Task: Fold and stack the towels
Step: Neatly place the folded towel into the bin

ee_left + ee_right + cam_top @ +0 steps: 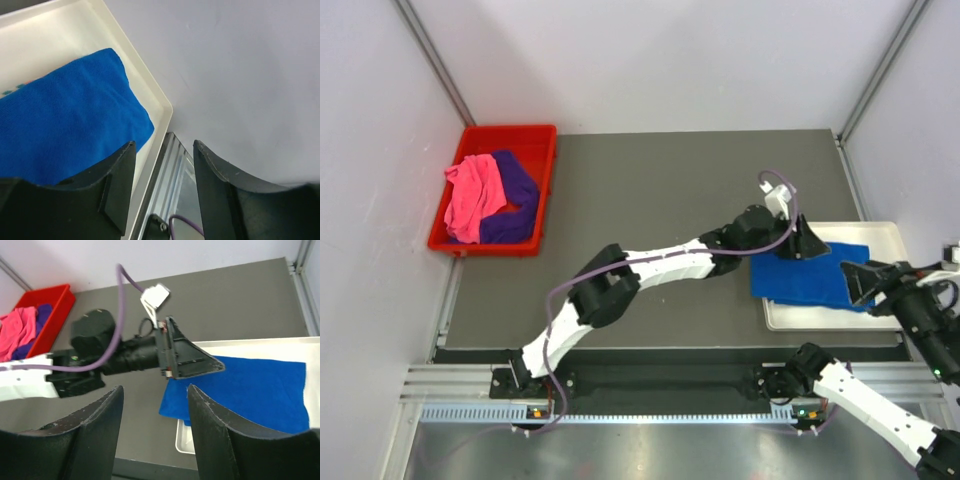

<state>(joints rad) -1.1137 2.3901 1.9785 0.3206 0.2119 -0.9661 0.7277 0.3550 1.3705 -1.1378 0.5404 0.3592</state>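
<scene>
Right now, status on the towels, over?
Left gripper open, empty, over blue towel. Right gripper open, empty. Towel lies on white tray, overhanging one edge. Pink towel and purple towel bunched in red bin.

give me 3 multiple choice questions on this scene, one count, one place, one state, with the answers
1. How many towels are in the red bin? A two; B one; C four.
2. Where is the blue towel? A in the red bin; B on the white tray; C hung over the bin's edge.
3. The left gripper is: A shut on the blue towel; B shut on nothing; C open and empty.
Answers: 1 A, a pink towel and a purple towel lie there. 2 B, it lies flat on the tray. 3 C, its jaws stand apart, nothing between.
</scene>
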